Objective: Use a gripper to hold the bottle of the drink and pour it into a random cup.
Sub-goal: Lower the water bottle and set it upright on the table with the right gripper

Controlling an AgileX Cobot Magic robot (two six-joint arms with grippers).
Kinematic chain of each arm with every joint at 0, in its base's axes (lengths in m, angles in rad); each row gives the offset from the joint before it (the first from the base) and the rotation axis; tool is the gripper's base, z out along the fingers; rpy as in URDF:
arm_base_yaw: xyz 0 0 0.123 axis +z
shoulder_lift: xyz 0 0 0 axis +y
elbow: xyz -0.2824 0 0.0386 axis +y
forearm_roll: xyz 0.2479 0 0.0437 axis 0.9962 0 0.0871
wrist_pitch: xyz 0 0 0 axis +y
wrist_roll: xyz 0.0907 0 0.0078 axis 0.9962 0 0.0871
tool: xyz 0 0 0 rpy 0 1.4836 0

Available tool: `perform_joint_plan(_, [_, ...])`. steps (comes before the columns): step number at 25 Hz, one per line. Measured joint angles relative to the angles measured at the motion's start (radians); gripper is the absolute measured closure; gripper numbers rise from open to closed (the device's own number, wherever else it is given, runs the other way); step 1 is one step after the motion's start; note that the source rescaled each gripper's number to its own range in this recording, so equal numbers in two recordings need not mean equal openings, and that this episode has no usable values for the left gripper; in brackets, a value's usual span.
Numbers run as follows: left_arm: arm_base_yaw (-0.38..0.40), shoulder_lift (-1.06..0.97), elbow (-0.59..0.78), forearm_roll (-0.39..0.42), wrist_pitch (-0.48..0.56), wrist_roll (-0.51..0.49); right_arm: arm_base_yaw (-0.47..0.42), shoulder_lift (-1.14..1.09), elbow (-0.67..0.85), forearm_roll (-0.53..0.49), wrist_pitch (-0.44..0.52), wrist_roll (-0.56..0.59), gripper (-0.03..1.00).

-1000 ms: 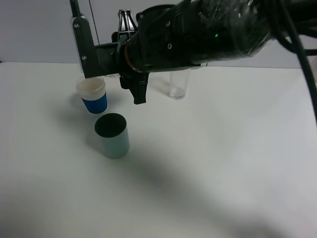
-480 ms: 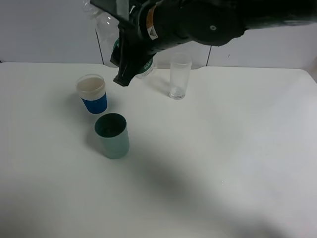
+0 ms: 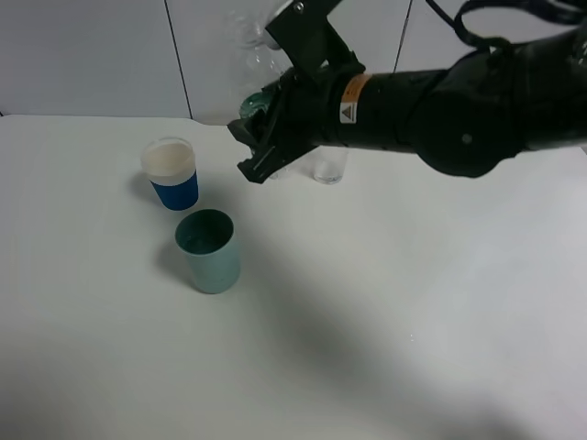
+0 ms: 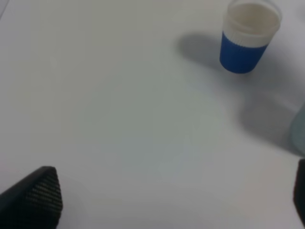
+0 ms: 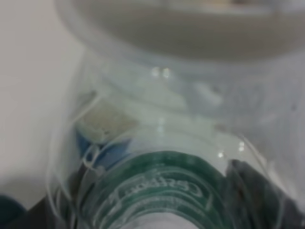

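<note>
My right gripper (image 3: 261, 147) reaches in from the right and is shut on the bottle of the drink (image 3: 249, 105). The bottle is clear with a dark green label band, and I hold it in the air with its clear upper part rising in front of the wall. The right wrist view shows the bottle (image 5: 157, 191) filling the frame between the dark fingers (image 5: 250, 183). The teal-green cup (image 3: 209, 249) stands open on the table, below and to the left of the bottle; its edge also shows in the left wrist view (image 4: 299, 131). My left gripper (image 4: 171, 195) is open and empty above bare table.
A blue-sleeved white paper cup (image 3: 171, 174) stands just behind the teal cup and also shows in the left wrist view (image 4: 245, 40). A tall clear glass (image 3: 328, 167) stands at the back, partly hidden by my right arm. The white table (image 3: 413, 302) runs back to a wall.
My right arm has drawn back from the camera and swung slightly right, with the bottle in its grip. The cups and the glass have not moved.
</note>
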State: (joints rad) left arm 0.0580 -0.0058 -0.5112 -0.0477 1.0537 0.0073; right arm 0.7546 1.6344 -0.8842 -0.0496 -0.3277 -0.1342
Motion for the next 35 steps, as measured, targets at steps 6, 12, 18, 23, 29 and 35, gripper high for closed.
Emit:
perform_joint_plan(6, [0.000,0.000,0.000,0.000,0.000,0.000,-0.051,0.000,0.144,0.050,-0.200,-0.012,0.97])
perform_joint_plan(12, [0.000,0.000,0.000,0.000,0.000,0.000,-0.099,0.017,0.239,0.056,-0.359,0.053,0.97])
perform_joint_plan(18, [0.000,0.000,0.000,0.000,0.000,0.000,-0.113,0.093,0.250,0.059,-0.396,0.067,0.97])
perform_joint_plan(23, [0.000,0.000,0.000,0.000,0.000,0.000,-0.113,0.176,0.250,0.096,-0.494,0.068,0.97])
perform_joint_plan(29, [0.000,0.000,0.000,0.000,0.000,0.000,-0.113,0.256,0.249,0.104,-0.544,0.068,0.97])
perform_joint_plan(35, [0.000,0.000,0.000,0.000,0.000,0.000,-0.113,0.287,0.249,0.107,-0.550,0.072,0.97])
